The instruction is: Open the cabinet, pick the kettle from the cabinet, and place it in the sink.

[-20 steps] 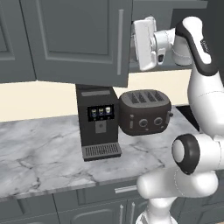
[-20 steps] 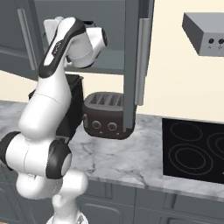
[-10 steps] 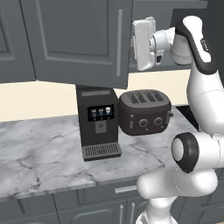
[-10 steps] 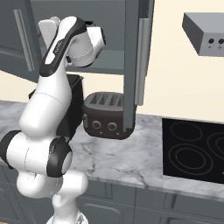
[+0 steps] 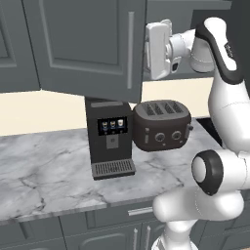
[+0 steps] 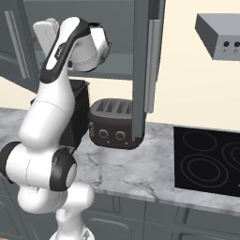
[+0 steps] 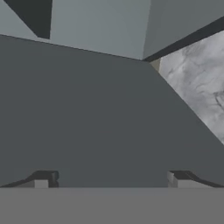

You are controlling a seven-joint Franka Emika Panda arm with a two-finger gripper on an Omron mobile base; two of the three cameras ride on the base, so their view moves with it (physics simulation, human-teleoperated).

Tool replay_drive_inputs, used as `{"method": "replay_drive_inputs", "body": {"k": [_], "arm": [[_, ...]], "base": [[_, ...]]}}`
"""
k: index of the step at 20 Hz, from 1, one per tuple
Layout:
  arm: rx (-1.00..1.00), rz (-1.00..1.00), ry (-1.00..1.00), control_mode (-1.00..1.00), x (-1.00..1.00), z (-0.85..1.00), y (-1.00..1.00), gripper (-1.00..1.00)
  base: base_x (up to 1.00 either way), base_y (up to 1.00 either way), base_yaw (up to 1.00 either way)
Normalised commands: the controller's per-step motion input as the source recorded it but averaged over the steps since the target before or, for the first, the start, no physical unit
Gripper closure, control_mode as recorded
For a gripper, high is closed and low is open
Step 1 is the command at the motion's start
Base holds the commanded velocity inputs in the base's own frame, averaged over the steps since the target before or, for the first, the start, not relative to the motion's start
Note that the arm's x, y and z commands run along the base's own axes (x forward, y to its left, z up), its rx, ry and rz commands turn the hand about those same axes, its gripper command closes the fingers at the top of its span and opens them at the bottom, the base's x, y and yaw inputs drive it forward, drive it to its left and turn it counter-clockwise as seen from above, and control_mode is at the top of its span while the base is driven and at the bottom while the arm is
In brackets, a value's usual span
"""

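Gripper (image 7: 112, 179) jaws wide apart, empty, raised at the cabinet (image 5: 88, 44) opening beside the swung-out door (image 6: 143, 65); probably facing the door's inner side.

We cannot read any text, brand or number here. The coffee machine (image 5: 111, 140) has a small dark screen with three little pictures, but they are too small to tell. The toaster (image 5: 161, 125) has only plain round knobs, and the range hood (image 6: 219, 35) carries two small buttons.
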Motion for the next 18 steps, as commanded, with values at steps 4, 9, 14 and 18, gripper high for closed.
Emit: {"method": "replay_drive_inputs", "body": {"k": [4, 9, 14, 18], "arm": [[0.00, 0.04, 0.00, -1.00, -0.37, 0.01, 0.42, -1.00], [0.00, 0.03, 0.00, -1.00, -0.34, 0.00, 0.47, -1.00], [0.00, 0.01, 0.00, -1.00, -0.29, 0.00, 0.53, -1.00], [0.00, 0.00, 0.00, -1.00, -0.23, 0.00, 0.55, -1.00]], "base": [[0.00, 0.00, 0.00], [0.00, 0.00, 0.00], [0.00, 0.00, 0.00], [0.00, 0.00, 0.00]]}}
